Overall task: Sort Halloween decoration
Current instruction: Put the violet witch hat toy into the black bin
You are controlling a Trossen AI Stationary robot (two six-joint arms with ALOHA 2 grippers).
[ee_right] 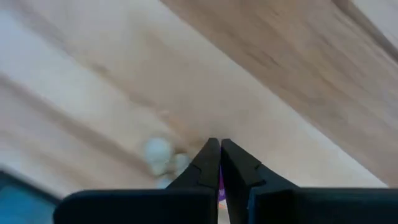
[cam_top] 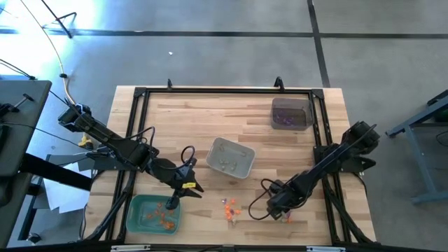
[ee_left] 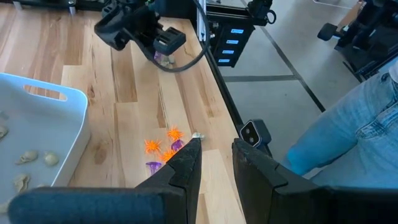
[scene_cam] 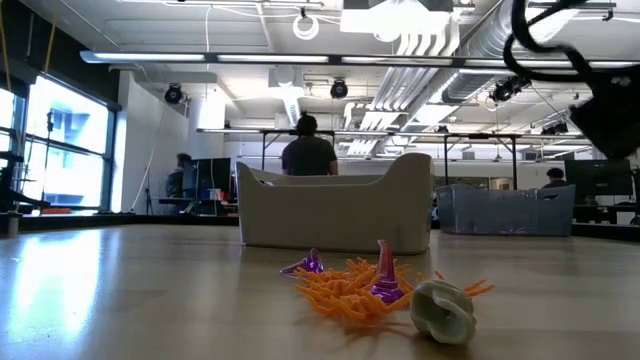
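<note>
We judge the trinkets (cam_top: pixel 231 208) beside the white tray (cam_top: pixel 232 157) light, spiky, best pinched centrally; right fingers (ee_right: pixel 219 163) closed above a purple one (ee_right: pixel 220 180), left fingers (ee_left: pixel 214 165) part-open, empty.

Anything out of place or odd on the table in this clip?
Nothing is damaged. A small unsorted heap of orange and purple trinkets lies on the bare table between the green tray and the right pincer, outside every tray. A pale trinket lies beside it.
</note>
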